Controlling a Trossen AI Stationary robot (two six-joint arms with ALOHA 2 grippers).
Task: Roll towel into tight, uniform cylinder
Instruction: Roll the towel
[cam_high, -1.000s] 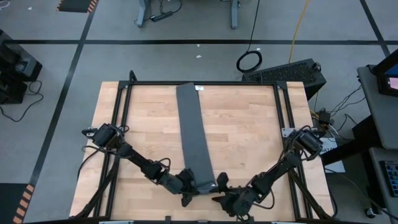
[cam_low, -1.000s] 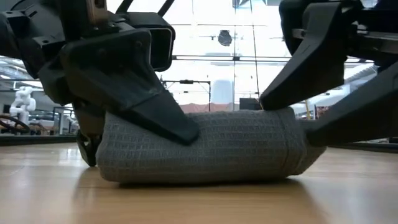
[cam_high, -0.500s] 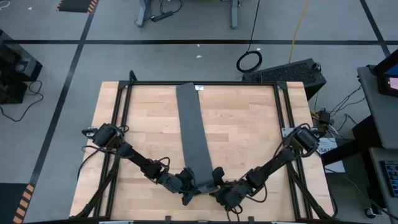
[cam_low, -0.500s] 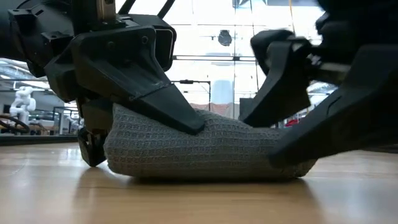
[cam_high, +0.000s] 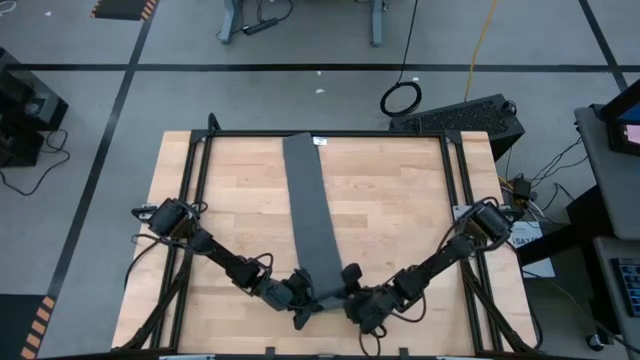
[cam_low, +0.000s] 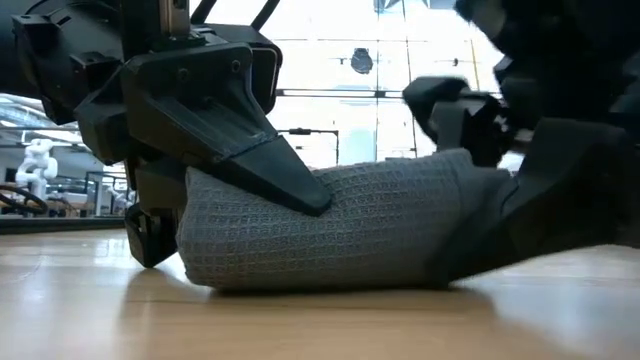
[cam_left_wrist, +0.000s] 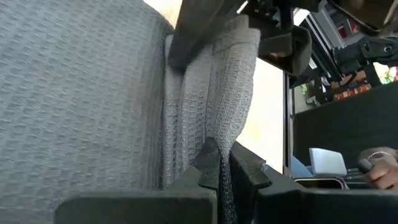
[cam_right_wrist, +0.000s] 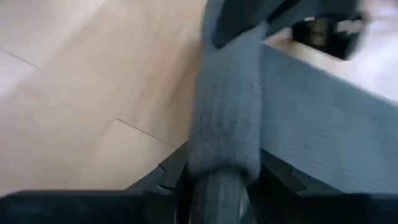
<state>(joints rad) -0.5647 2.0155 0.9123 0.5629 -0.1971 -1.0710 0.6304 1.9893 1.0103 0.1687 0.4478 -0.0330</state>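
The dark grey towel (cam_high: 312, 205) lies as a long strip from the table's far edge toward the near edge. Its near end is rolled into a short thick roll (cam_low: 340, 235) that rests on the wood. My left gripper (cam_high: 304, 303) is at the roll's left end, shut on cloth there. My right gripper (cam_high: 351, 292) is at the roll's right end, with its fingers part open around that end. A small white tag (cam_high: 320, 142) shows at the towel's far end. My left gripper pinches a thin fold of cloth (cam_left_wrist: 216, 163) at the roll's left end between its shut fingers. It comes slanting down from the table's left. One finger (cam_low: 262, 165) lies over the top of the roll. The roll stays on the table. My right gripper has the roll's right end (cam_right_wrist: 224, 140) between its two fingers, one on each side. The fingers come slanting down from the table's right and lie along the roll. In the low view, one finger (cam_low: 455, 105) is behind that end and the other (cam_low: 535, 225) in front. The roll's underside rests on the wood.
Black frame rails (cam_high: 192, 200) run along the table's left and right sides. Bare wood (cam_high: 400, 210) lies on both sides of the strip. The table's near edge is just behind both grippers.
My right gripper has moved toward the table's left, onto the roll's right end, has tipped, and has drawn its fingers in around that end. The right end was squashed down midway and now stands higher. My left gripper has kept its hold in place.
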